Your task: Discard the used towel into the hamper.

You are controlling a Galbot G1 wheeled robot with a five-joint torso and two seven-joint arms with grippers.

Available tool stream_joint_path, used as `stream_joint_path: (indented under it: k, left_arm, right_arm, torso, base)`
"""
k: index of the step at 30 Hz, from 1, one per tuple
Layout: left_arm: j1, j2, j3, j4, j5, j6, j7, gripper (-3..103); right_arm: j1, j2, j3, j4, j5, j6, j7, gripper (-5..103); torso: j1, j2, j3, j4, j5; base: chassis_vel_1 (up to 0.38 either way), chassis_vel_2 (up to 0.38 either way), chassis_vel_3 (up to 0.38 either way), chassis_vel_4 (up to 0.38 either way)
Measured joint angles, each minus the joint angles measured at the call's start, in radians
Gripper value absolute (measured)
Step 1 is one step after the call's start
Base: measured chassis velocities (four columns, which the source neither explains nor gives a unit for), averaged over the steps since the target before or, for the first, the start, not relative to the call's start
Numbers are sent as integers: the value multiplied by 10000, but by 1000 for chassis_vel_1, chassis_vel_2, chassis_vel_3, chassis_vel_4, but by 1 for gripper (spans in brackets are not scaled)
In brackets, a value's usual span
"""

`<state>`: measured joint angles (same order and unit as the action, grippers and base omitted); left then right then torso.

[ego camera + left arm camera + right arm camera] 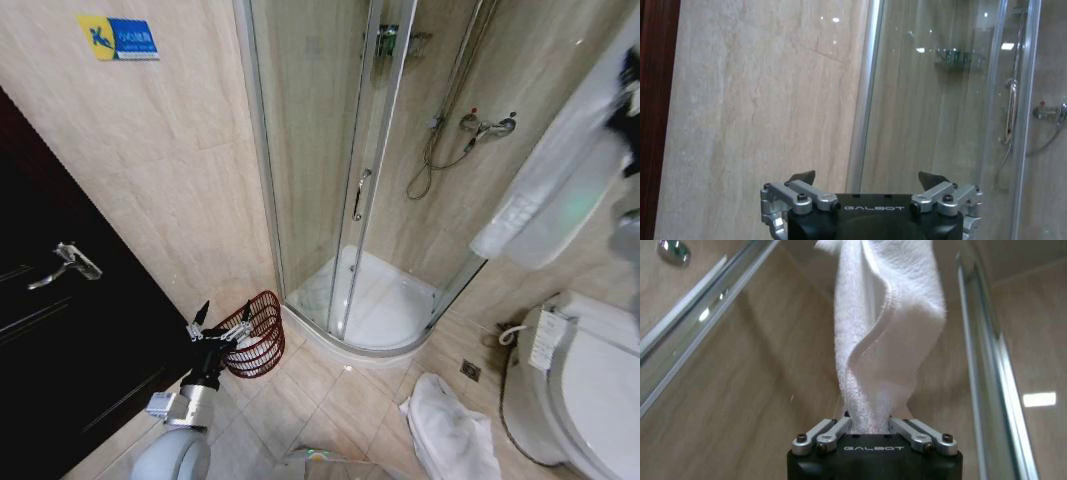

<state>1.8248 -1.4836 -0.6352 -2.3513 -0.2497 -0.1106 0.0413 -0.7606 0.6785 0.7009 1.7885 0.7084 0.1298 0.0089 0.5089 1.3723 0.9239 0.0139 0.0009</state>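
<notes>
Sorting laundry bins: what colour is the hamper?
Dark red-brown wire hamper, clearest in the head view.

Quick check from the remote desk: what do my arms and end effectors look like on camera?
Left end effector: black body marked GALBOT in white, silver bolted linkages, dark pointed fingertips, on a white-grey arm. Right end effector: same black GALBOT body and silver linkages.

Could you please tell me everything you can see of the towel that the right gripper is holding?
The towel is white terry cloth with a looped pile and a stitched hem running down one fold. It is gathered into a narrow bunch where the right gripper is shut on it, and it widens into loose folds away from the fingers. In the head view it hangs as a long white drape at the upper right, in front of the tiled wall and above the toilet.
</notes>
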Motion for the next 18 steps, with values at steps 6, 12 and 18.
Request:
stream_joint_path:
  k: [6, 12, 18]
  left_arm:
    - [0, 0, 0, 0, -1, 0, 0, 100]
    - [1, 0, 0, 0, 0, 0, 0, 100]
    - [1, 0, 0, 0, 0, 0, 0, 100]
  right_arm:
    - [-854, 801, -294, 489, -636, 125, 156, 13]
    - [-1685, 1325, -371, 942, -977, 226, 171, 13]
    - [-2381, 1886, -444, 1310, -1311, 372, 161, 13]
  torso:
    - [0, 0, 1, 1, -8]
    - [0, 0, 0, 1, -7]
    - [0, 0, 0, 0, -9]
  base:
    - [0, 0, 0, 0]
    - [0, 0, 0, 0]
    - [0, 0, 0, 0]
